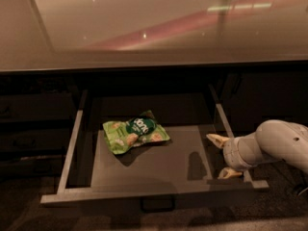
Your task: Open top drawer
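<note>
The top drawer [144,192] stands pulled out under the counter, seen from above, with pale grey rails, a grey floor and its dark loop handle [157,205] at the front middle. My gripper [223,156] is at the drawer's right rail near the front corner, on a white arm coming in from the right. Its two pale fingers [217,139] are spread apart, one over the rail and one near the front rim. It holds nothing.
A green snack bag [134,134] lies on the drawer floor, left of middle. A glossy beige countertop [144,28] overhangs the drawer. Dark cabinet fronts [33,129] flank it on both sides. Speckled floor [288,211] lies below.
</note>
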`<state>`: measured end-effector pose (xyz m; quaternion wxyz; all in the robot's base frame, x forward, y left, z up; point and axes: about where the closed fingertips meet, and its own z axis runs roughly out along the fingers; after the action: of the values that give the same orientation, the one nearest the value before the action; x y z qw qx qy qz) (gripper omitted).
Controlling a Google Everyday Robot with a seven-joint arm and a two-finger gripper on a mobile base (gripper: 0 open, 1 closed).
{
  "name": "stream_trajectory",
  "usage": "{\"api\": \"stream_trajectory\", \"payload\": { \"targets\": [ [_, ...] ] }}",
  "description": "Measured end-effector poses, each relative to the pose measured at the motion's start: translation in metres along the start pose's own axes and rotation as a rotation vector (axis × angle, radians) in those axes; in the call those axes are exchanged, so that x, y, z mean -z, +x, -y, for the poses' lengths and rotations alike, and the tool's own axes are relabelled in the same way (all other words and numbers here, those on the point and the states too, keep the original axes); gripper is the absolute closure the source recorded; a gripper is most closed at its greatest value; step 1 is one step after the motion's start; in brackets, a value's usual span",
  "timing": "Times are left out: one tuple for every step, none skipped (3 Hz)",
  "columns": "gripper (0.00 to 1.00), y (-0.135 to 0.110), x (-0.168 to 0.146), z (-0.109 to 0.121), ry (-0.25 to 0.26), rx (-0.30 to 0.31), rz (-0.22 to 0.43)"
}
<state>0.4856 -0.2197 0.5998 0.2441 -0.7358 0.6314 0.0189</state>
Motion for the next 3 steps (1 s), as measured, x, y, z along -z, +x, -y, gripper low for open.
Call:
{"api": "stream_trajectory", "payload": {
  "targets": [
    [0.00, -0.0028, 0.0008, -0.0113, -0.014, 0.002, -0.006],
    [0.00, -0.0028, 0.0008, -0.0113, -0.014, 0.002, -0.006],
    [0.19, -0.0028, 0.0008, -0.0113, -0.014, 0.002, -0.006]
  ]
}}
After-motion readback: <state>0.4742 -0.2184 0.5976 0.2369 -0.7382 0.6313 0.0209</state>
